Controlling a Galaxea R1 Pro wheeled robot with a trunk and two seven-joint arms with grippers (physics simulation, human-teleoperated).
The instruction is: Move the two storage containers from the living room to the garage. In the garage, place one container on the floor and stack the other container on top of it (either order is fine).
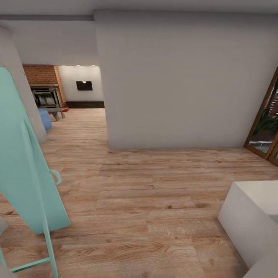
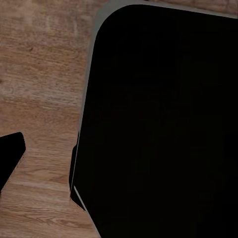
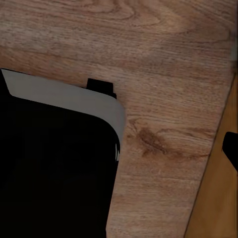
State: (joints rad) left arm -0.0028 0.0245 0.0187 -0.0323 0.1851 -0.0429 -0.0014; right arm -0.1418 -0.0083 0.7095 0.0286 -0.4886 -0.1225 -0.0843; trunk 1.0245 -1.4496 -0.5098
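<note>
The head view looks down over a light wood plank floor [image 1: 154, 193] toward a plain grey-white wall block [image 1: 181, 81] that stands in the middle of the picture. To the left of that wall an opening leads into the living room [image 1: 77, 100], where a brick fireplace [image 1: 44, 85] stands against the far wall, with a dark rectangular panel [image 1: 84, 85] on the white wall beside it. A small grey table [image 1: 56, 112] and a blue rounded seat [image 1: 45, 117] sit on the planks near the fireplace. At the right edge a wood-framed glass door [image 1: 266, 116] shows greenery behind the glass. A mint-green leaning board with a thin frame [image 1: 27, 162] rests on the floor at the left, and a white block [image 1: 251, 220] fills the lower right corner.

The left wrist view looks down on wood planks past a large black rounded body [image 2: 158, 129], probably part of the robot itself. The right wrist view shows a similar black body with a pale grey edge [image 3: 54, 163] over the same planks.

I cannot tell whether either gripper is wide or narrow. The two storage containers cannot be made out in these views.
</note>
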